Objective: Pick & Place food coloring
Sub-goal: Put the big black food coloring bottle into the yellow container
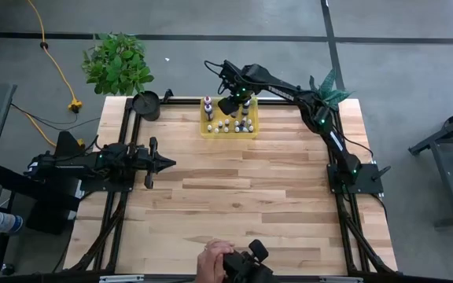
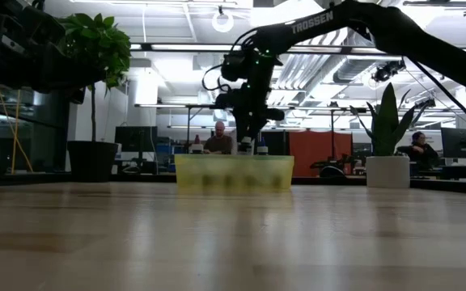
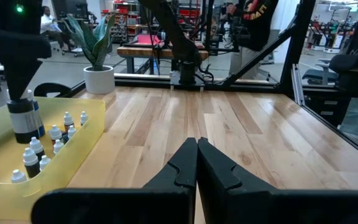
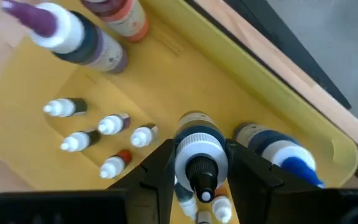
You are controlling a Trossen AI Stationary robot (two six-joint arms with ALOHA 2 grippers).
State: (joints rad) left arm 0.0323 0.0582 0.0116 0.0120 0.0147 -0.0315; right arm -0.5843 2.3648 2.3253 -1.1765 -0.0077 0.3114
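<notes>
Right pincer [image 4: 199, 163] reaches down into a yellow see-through bin [image 1: 211, 131] at the far edge of the wooden table [image 1: 242, 204], its two dark fingers [image 4: 157, 171] open around the white collar of a dark-capped bottle [image 4: 199, 155] — one of the food coloring [image 1: 230, 124] set. That bottle stands upright inside the bin. Beside it stands a blue-tipped bottle [image 4: 284, 155]; several tiny white-capped bottles [image 4: 98, 140] stand nearby, and a taller purple-tipped bottle [image 4: 67, 31] sits at the bin's other end. Left pincer [image 3: 196, 163] is held raised over the table's left side, well apart from the bin, fingers pressed together and empty. A person's hand [image 1: 213, 261] shows at the near edge — and a leafy plant [image 1: 118, 63] stands beyond the far left corner.
</notes>
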